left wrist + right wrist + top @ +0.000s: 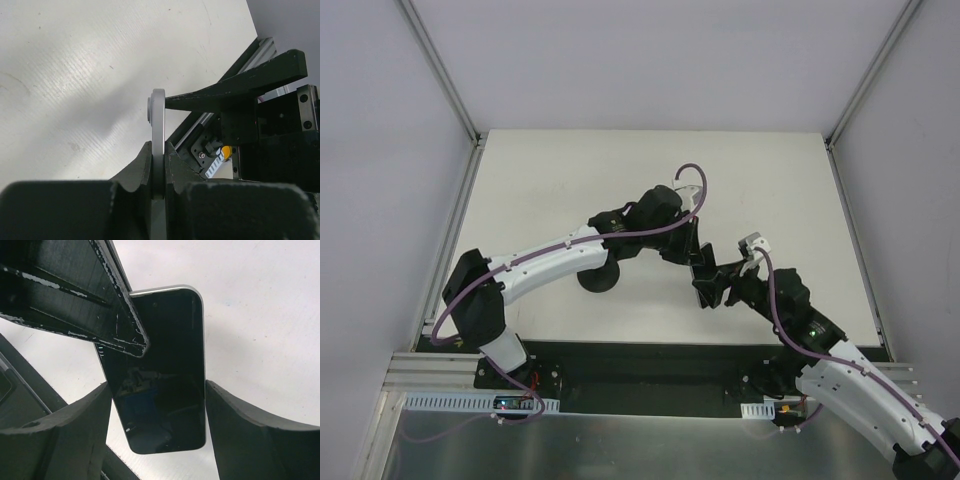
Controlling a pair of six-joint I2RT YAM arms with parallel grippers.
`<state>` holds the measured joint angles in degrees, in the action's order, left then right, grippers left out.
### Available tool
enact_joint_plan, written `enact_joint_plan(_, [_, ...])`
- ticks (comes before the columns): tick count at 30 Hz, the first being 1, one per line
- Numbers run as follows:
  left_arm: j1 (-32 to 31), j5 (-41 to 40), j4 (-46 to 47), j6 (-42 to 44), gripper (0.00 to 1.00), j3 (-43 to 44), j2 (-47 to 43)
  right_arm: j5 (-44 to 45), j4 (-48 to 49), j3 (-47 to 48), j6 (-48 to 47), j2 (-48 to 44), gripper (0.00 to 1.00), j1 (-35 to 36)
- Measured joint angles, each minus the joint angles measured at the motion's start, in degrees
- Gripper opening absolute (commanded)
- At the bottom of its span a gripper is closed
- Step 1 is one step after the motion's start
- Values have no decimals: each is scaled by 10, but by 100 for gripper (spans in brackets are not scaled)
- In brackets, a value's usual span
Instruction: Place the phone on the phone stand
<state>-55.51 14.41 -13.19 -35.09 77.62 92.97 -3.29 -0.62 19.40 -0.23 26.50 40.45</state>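
The table point(540, 180) is a white, matte rectangle with metal rails point(453, 230) at its 9 and 3 o'clock sides and a black strip point(650, 355) along its 6 o'clock edge. The stand point(598, 280) sits on it, round black base flat on the surface, about 8 o'clock from centre.

The phone point(160, 385) sits pinched between the left gripper's point(159, 156) fingers and spans the right gripper's point(157, 392) fingers, above the bench point(540, 180). The phone stand point(599, 279) stands on the bench, left of both.
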Motion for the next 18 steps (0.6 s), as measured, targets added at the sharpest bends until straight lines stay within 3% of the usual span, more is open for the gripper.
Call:
enact_joint_plan(2, [0,0,1,2,0,-5,-6,-3,-5,6,0,6,76,1])
enact_joint_plan(5, [-1,-13,5,5,0,-30,-38,-9,-17,25,1,16,88,6])
enact_joint_plan(11, [-4,-78,-45,38,0,-95,-217,31,-50,68,11,21,99,5])
enact_joint_plan(18, [-4,-173,-138,67,0,-115,-455,54,-65,115,46,102,97,5])
